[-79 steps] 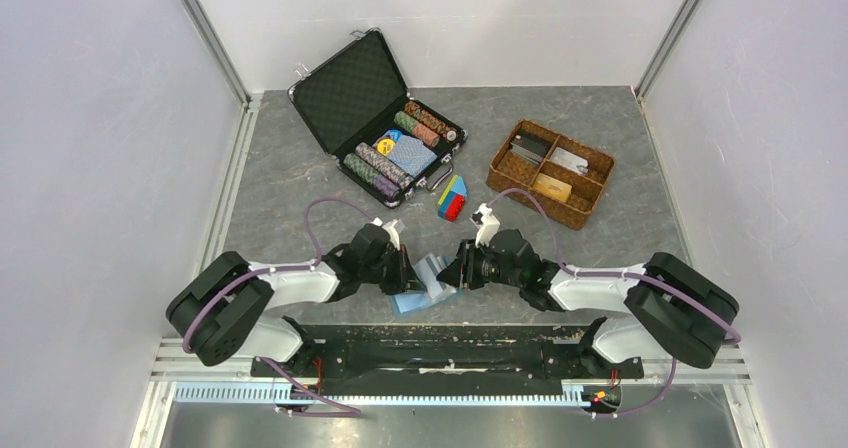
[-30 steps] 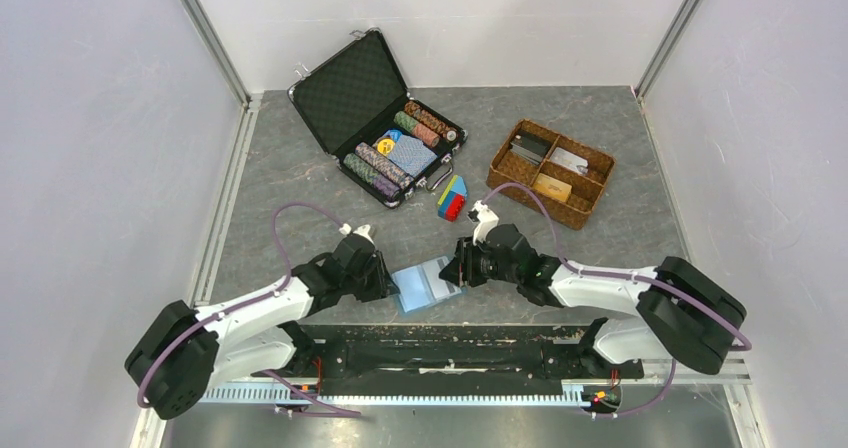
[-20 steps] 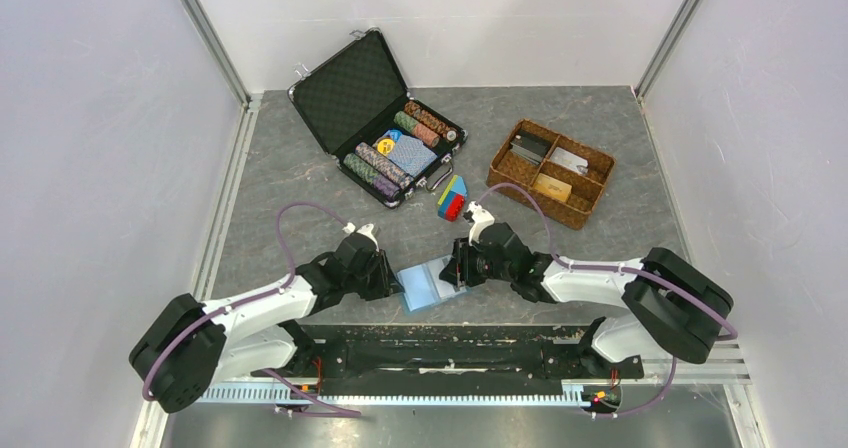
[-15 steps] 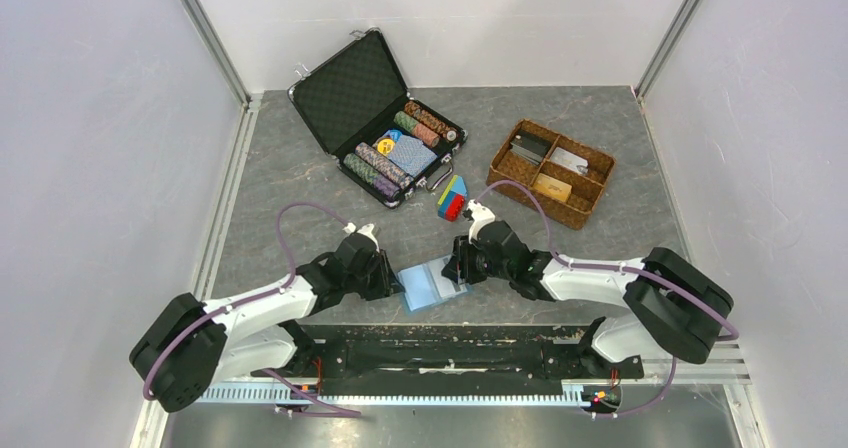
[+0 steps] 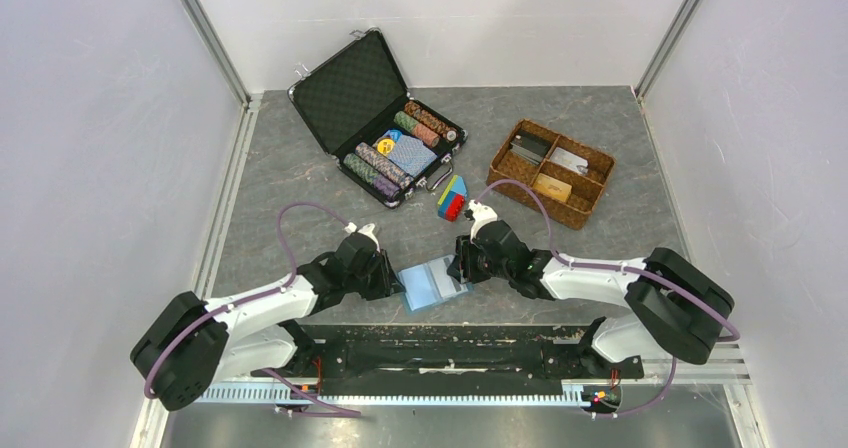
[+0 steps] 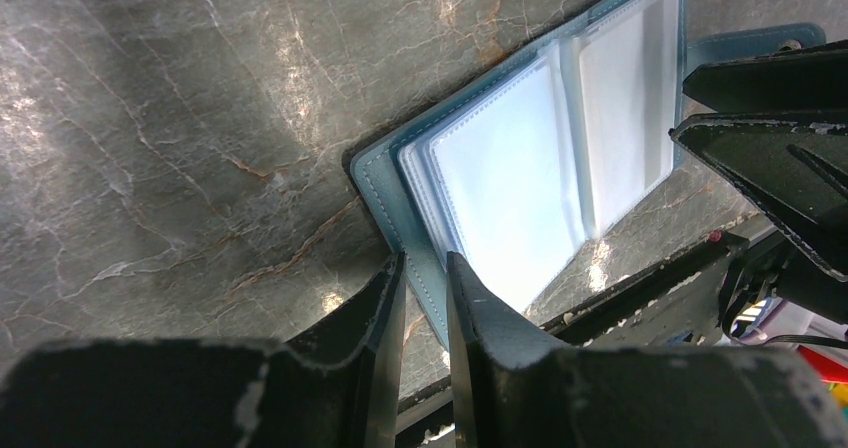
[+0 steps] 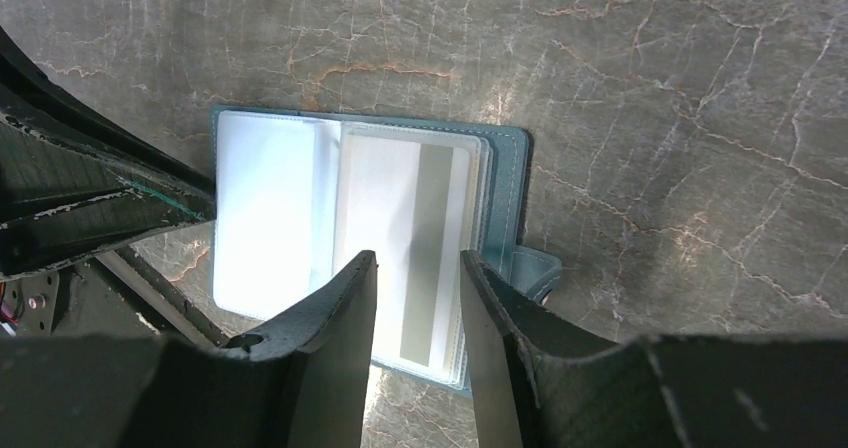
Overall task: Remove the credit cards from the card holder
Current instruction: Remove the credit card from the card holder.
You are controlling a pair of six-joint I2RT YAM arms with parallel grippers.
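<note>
The light-blue card holder (image 5: 432,284) lies open and flat on the table between my two grippers. My left gripper (image 5: 398,286) is shut on the edge of its left cover (image 6: 415,230), with the blue rim running between the fingers (image 6: 425,263). Clear sleeves (image 6: 520,168) fan out over the cover. In the right wrist view a pale credit card with a grey stripe (image 7: 435,218) sits inside the right-hand sleeve. My right gripper (image 7: 418,260) hangs open just above that sleeve, one finger on each side of the stripe, holding nothing. It shows in the top view (image 5: 458,273).
An open black chip case (image 5: 385,133) stands at the back left. A brown wicker tray (image 5: 598,180) at the back right holds an orange-yellow card (image 5: 553,188) and other cards. Coloured toy blocks (image 5: 452,200) lie between them. The black base rail (image 5: 430,343) runs just in front of the holder.
The holder, earlier raised and half folded between the grippers, now lies spread flat. The right gripper has shifted slightly right over its right page. The left gripper has stayed on the cover.
</note>
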